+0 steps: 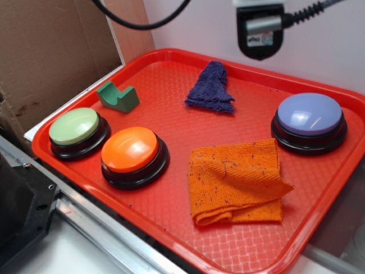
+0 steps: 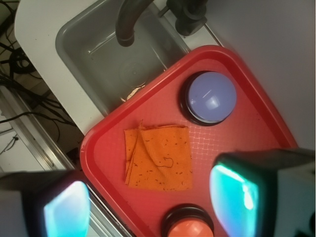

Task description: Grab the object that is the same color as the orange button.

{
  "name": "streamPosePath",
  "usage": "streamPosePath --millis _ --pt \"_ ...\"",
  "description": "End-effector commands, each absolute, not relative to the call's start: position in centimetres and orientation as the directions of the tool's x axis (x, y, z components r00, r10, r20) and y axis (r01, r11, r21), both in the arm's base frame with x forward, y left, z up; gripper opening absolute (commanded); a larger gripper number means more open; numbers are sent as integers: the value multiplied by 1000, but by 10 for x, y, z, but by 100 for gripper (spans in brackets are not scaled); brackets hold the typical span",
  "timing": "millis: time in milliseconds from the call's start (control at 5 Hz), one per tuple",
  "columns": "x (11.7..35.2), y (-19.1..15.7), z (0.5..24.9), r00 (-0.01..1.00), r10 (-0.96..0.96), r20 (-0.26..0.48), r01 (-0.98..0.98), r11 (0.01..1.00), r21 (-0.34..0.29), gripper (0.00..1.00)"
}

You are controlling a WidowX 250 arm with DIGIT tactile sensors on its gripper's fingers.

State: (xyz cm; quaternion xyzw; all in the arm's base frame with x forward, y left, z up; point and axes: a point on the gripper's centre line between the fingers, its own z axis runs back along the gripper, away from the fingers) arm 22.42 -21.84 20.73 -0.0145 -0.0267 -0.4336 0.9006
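The folded orange cloth (image 1: 236, 180) with dark flecks lies flat on the red tray (image 1: 171, 120), right of the orange button (image 1: 132, 149). In the wrist view the cloth (image 2: 159, 157) lies below and ahead of my gripper (image 2: 154, 207), well apart from it. The orange button (image 2: 188, 228) shows at the bottom edge between the pads. The gripper is open and empty, its two pale blue pads (image 2: 66, 210) far apart, high above the tray. In the exterior view only the arm's black mount shows at the top; the fingers are out of view.
On the tray also stand a pale green button (image 1: 77, 128), a lavender button (image 1: 309, 117), a dark purple cloth (image 1: 211, 88) and a green block (image 1: 118, 97). A cardboard wall stands at the left. A grey sink (image 2: 106, 54) with a dark faucet lies beyond the tray.
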Motion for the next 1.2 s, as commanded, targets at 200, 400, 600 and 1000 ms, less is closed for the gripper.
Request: streamPosePath --millis 200,400,600,1000 --pt "224 -218 207 623 -780 61 782 624 -3 100" --pt "236 -220 176 470 -878 86 882 472 -2 100" --pt "233 -212 124 330 -944 31 938 323 -125 100" --pt "236 -217 47 79 -996 -53 969 89 -231 100"
